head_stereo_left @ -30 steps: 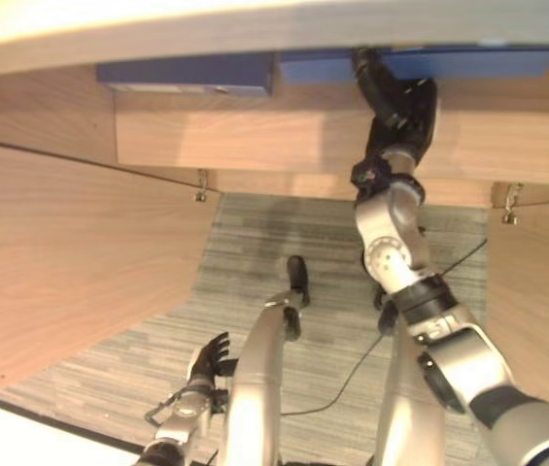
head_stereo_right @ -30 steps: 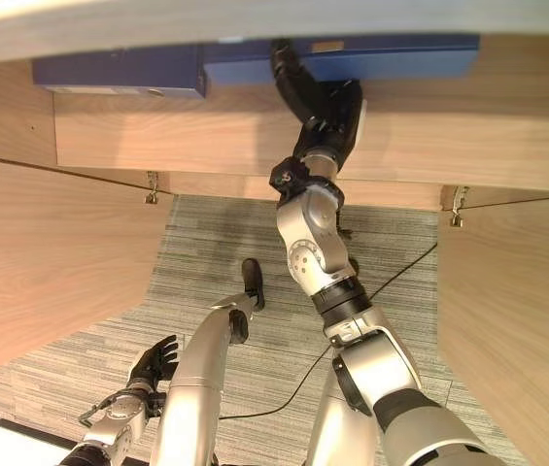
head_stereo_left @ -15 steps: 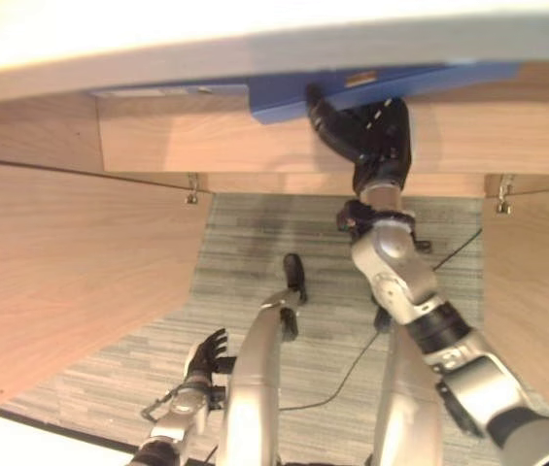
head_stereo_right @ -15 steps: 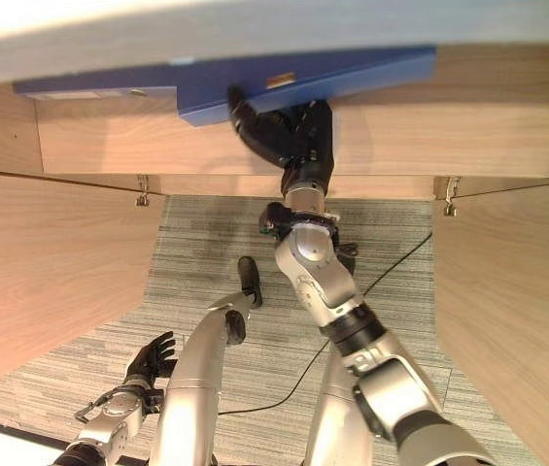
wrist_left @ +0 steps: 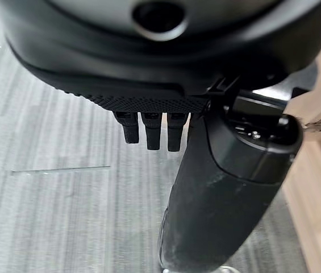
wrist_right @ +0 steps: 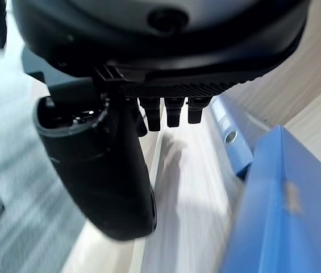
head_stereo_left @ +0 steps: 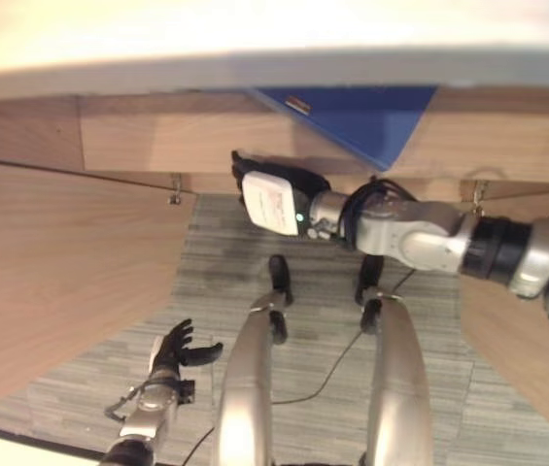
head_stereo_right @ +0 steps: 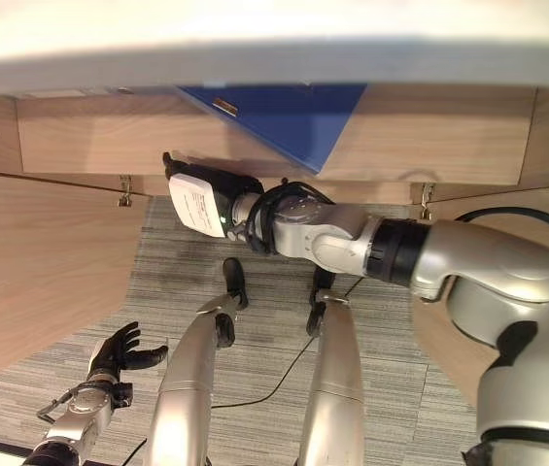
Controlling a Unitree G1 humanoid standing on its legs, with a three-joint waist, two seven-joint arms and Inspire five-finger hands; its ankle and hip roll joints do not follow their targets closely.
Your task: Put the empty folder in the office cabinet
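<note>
The blue folder (head_stereo_left: 361,121) lies flat on the cabinet shelf (head_stereo_left: 157,146), turned askew with one corner poking over the shelf's front edge. My right hand (head_stereo_left: 274,199), with a white cover on its back, hovers just above the shelf's front edge, left of the folder and apart from it. Its fingers are straight and hold nothing. The right wrist view shows the folder (wrist_right: 274,210) beside the hand, not touched. My left hand (head_stereo_left: 172,349) hangs low over the carpet, fingers relaxed and empty.
A second blue binder (wrist_right: 231,136) lies deeper on the same shelf. The cabinet's wooden doors stand open on both sides, the left door (head_stereo_left: 60,272) and the right door (head_stereo_left: 536,369). Grey carpet (head_stereo_left: 225,262) lies below.
My right hand has let go of the folder and swung back to the left, off the shelf. The folder has turned on the shelf, one corner now pointing outward.
</note>
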